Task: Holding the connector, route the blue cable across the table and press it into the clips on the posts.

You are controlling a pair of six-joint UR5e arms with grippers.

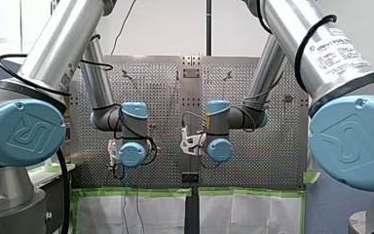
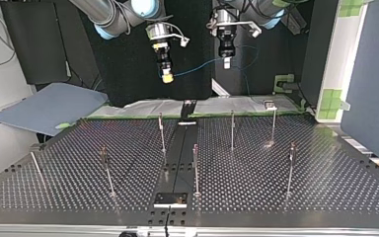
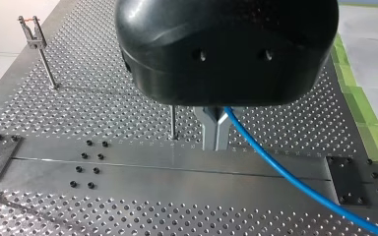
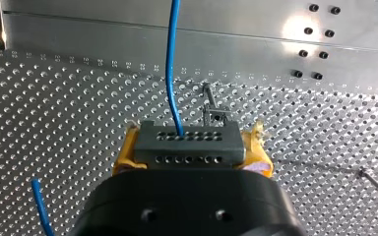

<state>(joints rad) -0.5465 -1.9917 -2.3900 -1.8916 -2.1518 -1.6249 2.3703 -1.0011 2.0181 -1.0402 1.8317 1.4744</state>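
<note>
Right gripper [image 4: 192,147]: yellow pads [image 4: 123,160] are clamping the grey connector [image 4: 187,141] by its ends, its long axis lying across the fingers.

Blue cable [image 4: 170,64]: is leaving the connector's face straight ahead, then spanning almost level to the left gripper [image 3: 215,129], whose metal fingers [image 3: 210,133] are pinching together on it.

Posts [image 2: 232,129]: are standing on the table [image 2: 325,190], lower than both grippers. One clip [image 4: 215,114] is showing just beyond the connector, probably making the right gripper the nearer one to seat the cable.

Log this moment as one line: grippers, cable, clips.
right gripper: shut on connector | left gripper: shut on blue cable | cable: hangs between grippers | posts: no cable in clips
</note>
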